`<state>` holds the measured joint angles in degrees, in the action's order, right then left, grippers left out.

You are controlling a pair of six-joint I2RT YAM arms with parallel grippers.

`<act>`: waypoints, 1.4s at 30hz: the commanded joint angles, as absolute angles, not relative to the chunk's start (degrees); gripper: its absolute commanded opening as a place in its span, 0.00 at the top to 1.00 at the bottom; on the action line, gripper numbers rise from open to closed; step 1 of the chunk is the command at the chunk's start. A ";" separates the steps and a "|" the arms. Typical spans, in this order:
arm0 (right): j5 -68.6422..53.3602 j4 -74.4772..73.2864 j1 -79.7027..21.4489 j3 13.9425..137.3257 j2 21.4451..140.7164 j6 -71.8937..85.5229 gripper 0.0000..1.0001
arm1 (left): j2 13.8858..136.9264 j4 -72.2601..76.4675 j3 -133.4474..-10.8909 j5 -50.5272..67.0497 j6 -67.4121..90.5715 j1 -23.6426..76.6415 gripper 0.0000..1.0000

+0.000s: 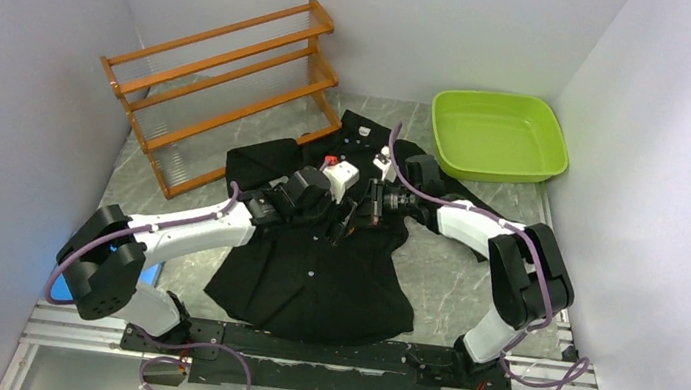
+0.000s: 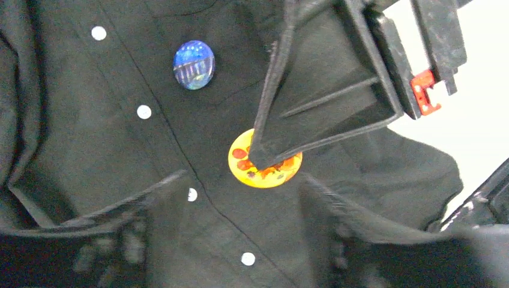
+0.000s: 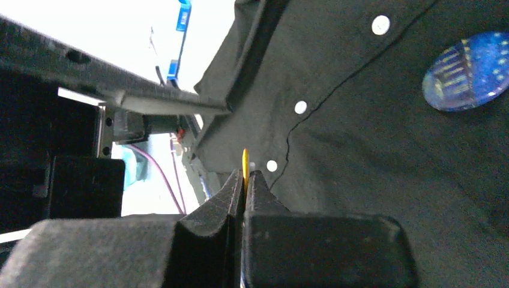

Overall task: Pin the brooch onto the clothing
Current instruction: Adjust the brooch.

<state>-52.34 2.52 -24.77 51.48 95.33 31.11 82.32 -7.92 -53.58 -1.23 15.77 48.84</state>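
A black short-sleeved button-up shirt (image 1: 311,271) lies spread front-up on a grey marbled table (image 1: 451,280), collar toward the far wall and hem toward the arm bases. Small pale buttons (image 2: 144,111) run down its front.

A round yellow brooch with red-orange blotches (image 2: 267,177) is held in the air above the chest fabric by the right gripper. It is near a glossy blue oval brooch (image 2: 194,65) on the shirt, but apart from it.

The right gripper (image 3: 245,180) has its black fingers pressed together on the yellow brooch, and a thin sliver of its yellow rim shows between the tips. Whether the pin is through the cloth cannot be told.

The left gripper (image 2: 243,201) hangs low over the shirt with its jaws apart. Its blurred fingers (image 2: 162,198) stand on either side of the yellow brooch and grip nothing.

Both arms meet over the shirt's chest. A slatted orange-brown wooden rack (image 1: 226,78) stands at the far left of the table, touching the shirt's sleeve. A lime-green plastic tub (image 1: 447,118) sits at the far right.
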 commanded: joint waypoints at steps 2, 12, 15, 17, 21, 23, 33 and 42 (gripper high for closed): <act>-43.63 -3.65 -24.62 53.36 86.58 21.42 1.00 | 77.85 -8.14 -50.95 -8.62 22.69 48.77 0.07; -16.96 9.73 -24.70 42.08 64.14 13.90 1.00 | 64.39 -2.89 -35.67 5.11 42.82 35.55 0.06; -14.64 22.93 -24.77 34.60 57.28 9.01 1.00 | 61.17 -2.55 -32.51 11.83 49.60 29.55 0.06; -19.13 29.10 -24.70 31.61 55.18 2.85 1.00 | 59.70 -1.98 -31.15 15.86 52.06 26.64 0.06; -30.65 31.88 -24.86 30.46 54.47 -5.10 1.00 | 59.03 -5.81 -32.38 20.13 53.94 24.24 0.06; -39.16 32.89 -25.06 29.69 53.90 -11.81 1.00 | 59.70 -7.30 -33.74 22.53 54.77 23.39 0.06; -24.26 41.91 -44.48 17.86 51.37 -50.54 1.00 | 61.96 1.95 -35.31 34.96 68.15 22.97 0.16; -16.23 45.90 -51.69 14.74 53.93 -67.84 1.00 | 63.63 15.45 -35.92 36.64 75.05 29.53 0.24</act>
